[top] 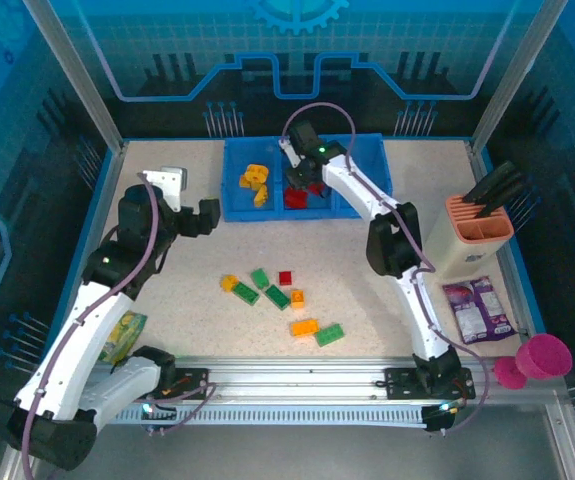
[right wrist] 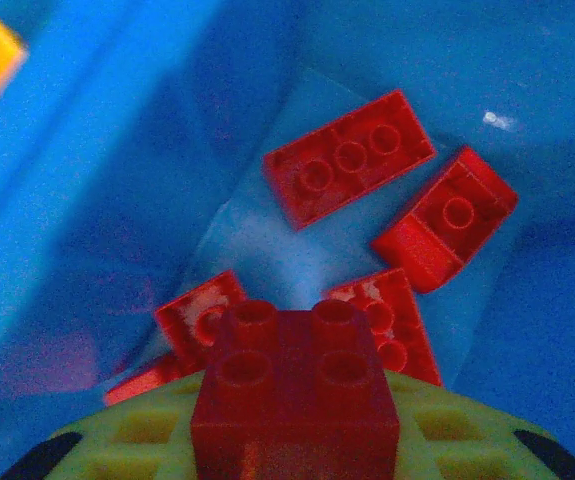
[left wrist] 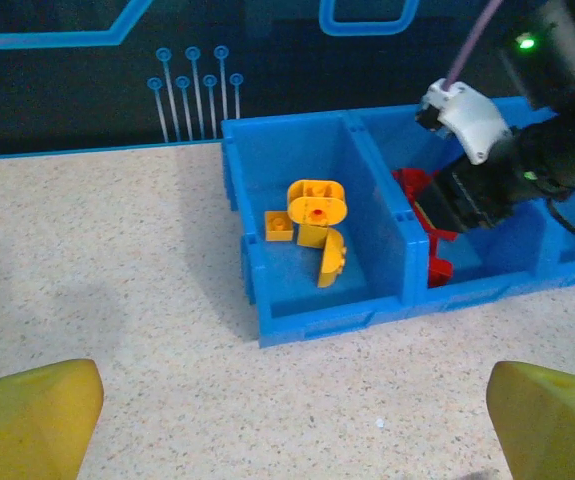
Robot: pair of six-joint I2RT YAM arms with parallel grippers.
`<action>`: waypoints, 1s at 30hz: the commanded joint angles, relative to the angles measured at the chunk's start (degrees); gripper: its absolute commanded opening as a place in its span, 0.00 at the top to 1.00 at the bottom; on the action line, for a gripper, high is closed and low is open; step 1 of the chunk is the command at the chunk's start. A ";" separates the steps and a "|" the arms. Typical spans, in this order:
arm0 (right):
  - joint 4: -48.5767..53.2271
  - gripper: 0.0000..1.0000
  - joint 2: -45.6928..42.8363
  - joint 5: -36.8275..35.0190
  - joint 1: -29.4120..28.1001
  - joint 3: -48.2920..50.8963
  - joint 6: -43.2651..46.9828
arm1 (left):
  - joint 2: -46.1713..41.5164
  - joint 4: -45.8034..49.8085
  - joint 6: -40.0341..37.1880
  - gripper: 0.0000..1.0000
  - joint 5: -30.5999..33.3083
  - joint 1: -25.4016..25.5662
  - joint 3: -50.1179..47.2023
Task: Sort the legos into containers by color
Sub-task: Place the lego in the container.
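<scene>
The blue tray (top: 229, 190) sits at the back middle of the table. Its left compartment holds yellow legos (top: 255, 180) (left wrist: 315, 205), its middle one red legos (top: 297, 198) (right wrist: 349, 158). My right gripper (top: 310, 178) (right wrist: 292, 445) reaches down into the middle compartment, shut on a red four-stud brick (right wrist: 292, 390) just above the red pile. My left gripper (top: 207, 215) (left wrist: 292, 430) hovers open over bare table left of the tray, yellow fingers (left wrist: 27, 415) wide apart. Several loose legos lie mid-table: green (top: 245, 293), orange (top: 304, 326), one red (top: 285, 278).
A salmon tool holder (top: 477, 235) stands at the right, with a purple snack packet (top: 477, 305) and a pink cup (top: 542, 355) nearer the front. A yellow-green packet (top: 122, 335) lies under the left arm. The right arm (left wrist: 507, 160) stretches over the tray.
</scene>
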State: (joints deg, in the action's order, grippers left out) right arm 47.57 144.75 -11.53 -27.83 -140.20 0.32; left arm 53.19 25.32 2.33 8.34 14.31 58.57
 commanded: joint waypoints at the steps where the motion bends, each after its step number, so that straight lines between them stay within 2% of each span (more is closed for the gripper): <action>1: 3.06 0.68 0.90 1.43 1.03 -4.57 0.63 | -0.55 -2.60 -2.22 0.01 -4.75 -0.42 -1.06; 5: 1.98 0.63 -1.24 2.81 1.07 -2.33 0.64 | 0.43 -3.00 -0.90 0.01 -6.76 -0.42 -1.23; 8: 0.54 0.56 -3.84 4.03 1.16 0.54 0.43 | 4.49 2.69 0.99 0.01 1.06 2.33 3.18; 10: -0.72 0.52 -6.30 5.54 1.07 2.96 0.23 | 6.96 4.06 -2.80 0.01 12.31 10.05 3.94; 12: -1.71 0.49 -8.55 7.04 0.97 5.18 0.35 | 8.78 4.71 -3.42 0.01 17.18 15.98 3.95; 17: -4.86 0.40 -15.02 9.15 1.03 12.06 1.81 | 13.70 8.77 12.93 0.01 10.14 22.42 3.81; 22: -6.00 0.37 -20.55 8.98 1.20 17.04 1.85 | 20.35 12.05 24.59 0.03 12.32 33.51 3.89; 27: -9.87 0.37 -27.86 9.36 1.20 25.55 0.92 | 24.84 11.60 39.38 0.11 11.66 40.27 1.33; 30: -11.92 0.37 -32.70 9.38 1.21 31.74 0.39 | 27.18 9.31 45.13 0.18 12.27 43.00 -0.38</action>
State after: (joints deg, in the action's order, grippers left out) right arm 38.26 116.40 -3.33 -26.68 -112.01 1.52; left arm 78.83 35.16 36.60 19.31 55.53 59.68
